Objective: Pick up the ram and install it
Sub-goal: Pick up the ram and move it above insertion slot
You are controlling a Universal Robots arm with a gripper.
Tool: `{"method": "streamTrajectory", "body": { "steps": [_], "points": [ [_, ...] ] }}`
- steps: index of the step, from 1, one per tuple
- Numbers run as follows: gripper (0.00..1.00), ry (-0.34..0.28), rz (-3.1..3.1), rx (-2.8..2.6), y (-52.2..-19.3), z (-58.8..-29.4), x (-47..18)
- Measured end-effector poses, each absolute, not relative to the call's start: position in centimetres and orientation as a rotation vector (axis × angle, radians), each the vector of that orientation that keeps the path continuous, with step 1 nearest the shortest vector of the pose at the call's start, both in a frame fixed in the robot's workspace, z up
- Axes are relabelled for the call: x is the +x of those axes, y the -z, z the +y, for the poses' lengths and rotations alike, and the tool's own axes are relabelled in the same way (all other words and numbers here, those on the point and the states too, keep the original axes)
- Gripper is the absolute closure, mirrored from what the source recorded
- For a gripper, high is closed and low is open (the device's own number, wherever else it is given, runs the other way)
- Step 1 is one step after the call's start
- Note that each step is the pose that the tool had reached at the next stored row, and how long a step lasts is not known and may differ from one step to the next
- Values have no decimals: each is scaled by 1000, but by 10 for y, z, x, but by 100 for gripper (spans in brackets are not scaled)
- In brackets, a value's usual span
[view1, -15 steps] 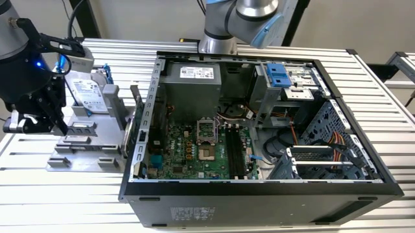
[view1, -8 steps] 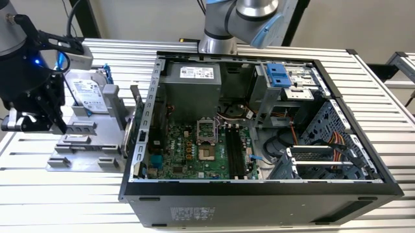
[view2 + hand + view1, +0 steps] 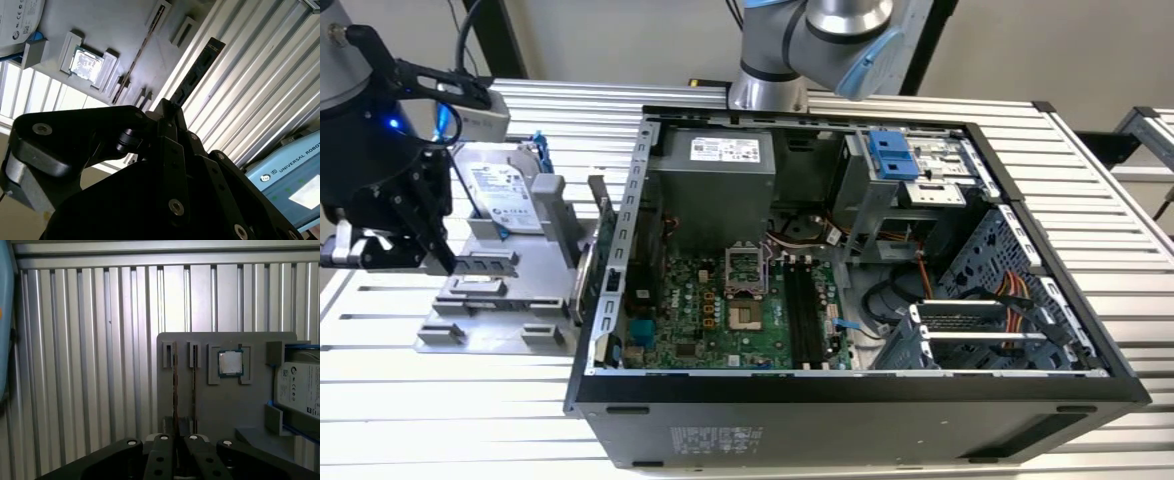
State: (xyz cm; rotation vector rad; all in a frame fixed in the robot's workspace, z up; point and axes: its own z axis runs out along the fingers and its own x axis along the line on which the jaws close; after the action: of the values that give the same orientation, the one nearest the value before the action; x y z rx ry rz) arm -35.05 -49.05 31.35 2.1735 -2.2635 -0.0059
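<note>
1. So, the ram [image 3: 199, 67] is a thin, flat, long stick. It looks dark, almost black, with small blocks along its face.
2. The gripper [image 3: 170, 111] is pinched tight on one end of the ram, and the rest of the stick pokes straight out past the black fingers.
3. The ram is up in the gripper, over the ribbed table [image 3: 260, 75], just beside the gray holder [image 3: 115, 30]. It is outside the computer case [image 3: 854, 405].
4. The gray holder is a flat, smooth block with narrow grooves and little raised walls.
5. A small square silver chip [image 3: 231, 362] sits in a square pocket in the holder. It is shiny.
6. A silver hard drive [image 3: 500, 190] with a white label stands in a blue frame at one end of the holder.
7. In the exterior view, the gripper and holder are at the exterior view's left, and the open black case is in the middle.
8. Inside the case lies a green motherboard [image 3: 714, 310] with long black slots [image 3: 803, 312].
9. The table is silver metal with long straight ridges.
</note>
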Motion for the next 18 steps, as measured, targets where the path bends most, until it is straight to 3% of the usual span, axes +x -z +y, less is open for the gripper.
{"method": "streamTrajectory", "body": {
  "steps": [18],
  "points": [
    [100,6,-2264,2173,-317,-491,-351]
  ]
}}
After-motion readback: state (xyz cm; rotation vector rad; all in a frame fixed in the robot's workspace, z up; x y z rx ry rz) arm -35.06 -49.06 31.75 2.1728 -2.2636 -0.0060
